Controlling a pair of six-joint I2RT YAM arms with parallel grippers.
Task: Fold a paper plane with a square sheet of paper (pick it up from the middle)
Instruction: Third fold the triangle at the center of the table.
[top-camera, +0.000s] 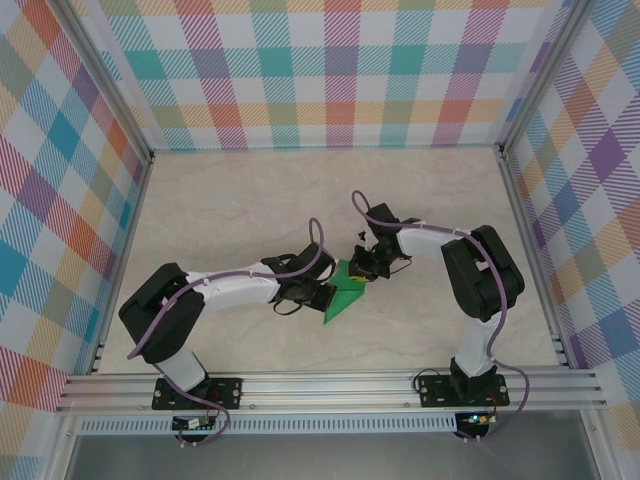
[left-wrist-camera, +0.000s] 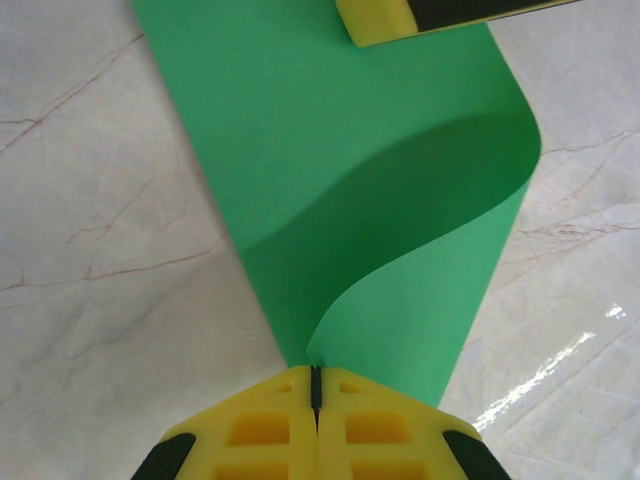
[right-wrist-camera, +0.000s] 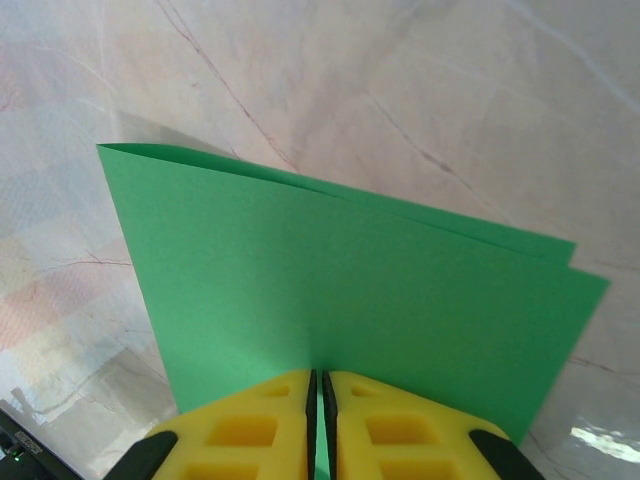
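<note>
The square sheet of paper (top-camera: 347, 289) is bright green and lies on the marble table between both arms, near the table's middle. My left gripper (top-camera: 326, 296) is shut on its near end. In the left wrist view the sheet (left-wrist-camera: 340, 150) curls in an S-bend away from the left gripper (left-wrist-camera: 316, 372). A yellow fingertip (left-wrist-camera: 375, 18) of the right gripper shows at the sheet's far edge. My right gripper (top-camera: 363, 268) presses down on top of the sheet, its fingers slightly apart. In the right wrist view the paper (right-wrist-camera: 350, 280) lies doubled over, two layers showing beyond the right gripper (right-wrist-camera: 320, 378). A paper plane is not yet made.
Plaid walls (top-camera: 320, 70) close in the back and both sides. An aluminium rail (top-camera: 330, 385) runs along the near edge, with posts (top-camera: 525, 210) at the sides. The marble tabletop (top-camera: 240, 200) stretches around the arms.
</note>
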